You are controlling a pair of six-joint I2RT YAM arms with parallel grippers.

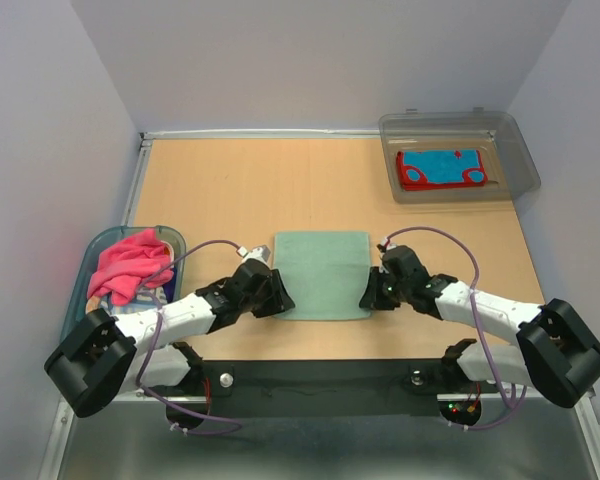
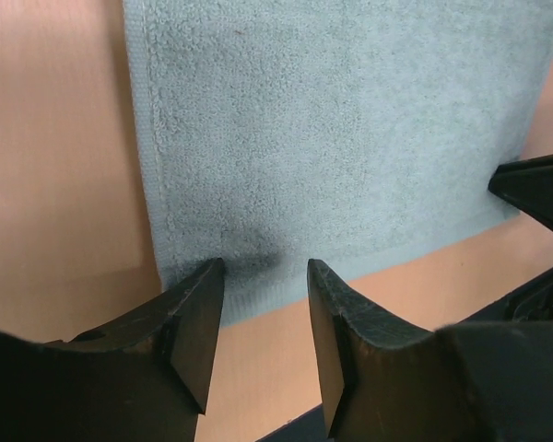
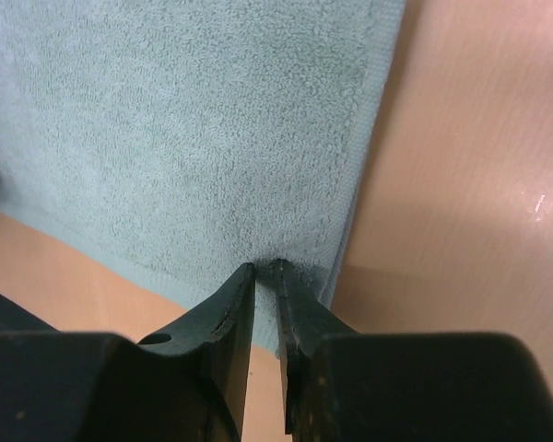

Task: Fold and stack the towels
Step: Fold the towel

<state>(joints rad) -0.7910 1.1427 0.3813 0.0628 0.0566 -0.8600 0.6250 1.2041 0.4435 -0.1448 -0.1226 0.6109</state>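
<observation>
Two grippers work at one cloth. The right gripper [image 3: 265, 269] has its jaws drawn almost together, with only a thin slit between them. The pile of the teal towel [image 3: 184, 138] puckers at their tips, so it pinches the towel's hem at the near right corner.

The left gripper [image 2: 265, 265] stands with its jaws spread, and nothing lies between them but the towel's surface below. Its fingers [image 2: 198, 313] point down at the near left corner. One tip is just inside the corner's hem and the other is further along the near edge. A dark shadow falls on the cloth between them; whether the tips touch the cloth I cannot tell.

From above, the teal towel lies flat and spread out as a rectangle in the middle of the wooden table [image 1: 240, 190], squarely between the two arms, which reach in low from either side.

To the left, well apart from it, a pink towel [image 1: 130, 262] lies crumpled in a blue-rimmed tub [image 1: 80, 300] at the table's left edge. At the far right corner, a clear grey bin [image 1: 520, 165] holds a blue towel with a red border [image 1: 445, 168], lying flat on its floor.
</observation>
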